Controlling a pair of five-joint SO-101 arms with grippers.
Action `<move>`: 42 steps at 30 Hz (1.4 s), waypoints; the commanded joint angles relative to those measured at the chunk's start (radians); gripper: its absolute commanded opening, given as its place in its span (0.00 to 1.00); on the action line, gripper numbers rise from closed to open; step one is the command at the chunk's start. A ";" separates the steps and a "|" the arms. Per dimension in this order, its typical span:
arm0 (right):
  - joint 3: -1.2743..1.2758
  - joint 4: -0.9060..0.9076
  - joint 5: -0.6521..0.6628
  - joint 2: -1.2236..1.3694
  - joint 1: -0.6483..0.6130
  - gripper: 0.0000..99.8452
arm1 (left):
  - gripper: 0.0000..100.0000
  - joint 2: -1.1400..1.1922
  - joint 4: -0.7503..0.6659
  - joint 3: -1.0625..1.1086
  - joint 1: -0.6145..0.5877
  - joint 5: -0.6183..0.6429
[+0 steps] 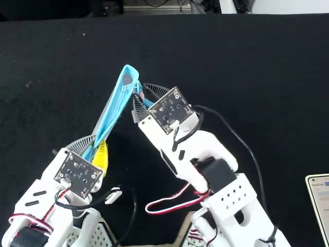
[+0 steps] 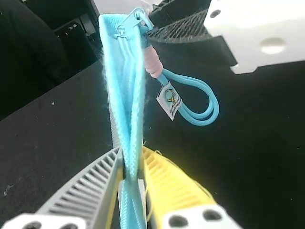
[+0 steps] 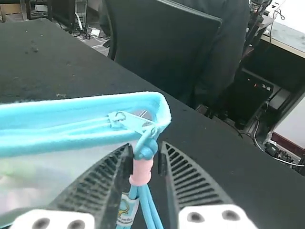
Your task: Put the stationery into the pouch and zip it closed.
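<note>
High view shows the blue pouch (image 1: 115, 105) held off the black table (image 1: 247, 67), stretched as a narrow strip between the two arms and slanting from the lower-left arm up toward the middle of the table. The left gripper (image 1: 97, 146), with one grey and one yellow finger, is clenched on the pouch's near end; in the left wrist view the blue fabric (image 2: 125, 95) runs straight down into the closed gap between those fingers (image 2: 90, 191). The right gripper (image 1: 138, 98) sits at the pouch's far end, just beside its corner. In the right wrist view its two dark ribbed fingers (image 3: 100, 186) are part open around the pink bead (image 3: 141, 171) of the blue pull cord (image 3: 143, 205), which hangs from the zipper slider (image 3: 126, 119). The slider lies close to the pouch's end corner, on the top edge. The left wrist view shows the cord forming a loop (image 2: 195, 100) below the bead, with a small white tag (image 2: 170, 99) on it. What lies behind the pouch's translucent side cannot be made out. A dark chair (image 3: 162, 47) stands beyond the table, and a white-edged device (image 1: 320, 198) lies at the table's right edge.
</note>
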 commanded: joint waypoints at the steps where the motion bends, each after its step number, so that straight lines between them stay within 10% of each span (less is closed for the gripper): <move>1: -0.013 -0.055 0.002 0.002 0.012 0.09 | 0.03 0.002 0.011 0.001 0.005 -0.011; 42: 0.059 -0.241 0.005 0.120 0.029 0.09 | 0.03 0.002 0.008 -0.002 0.005 -0.011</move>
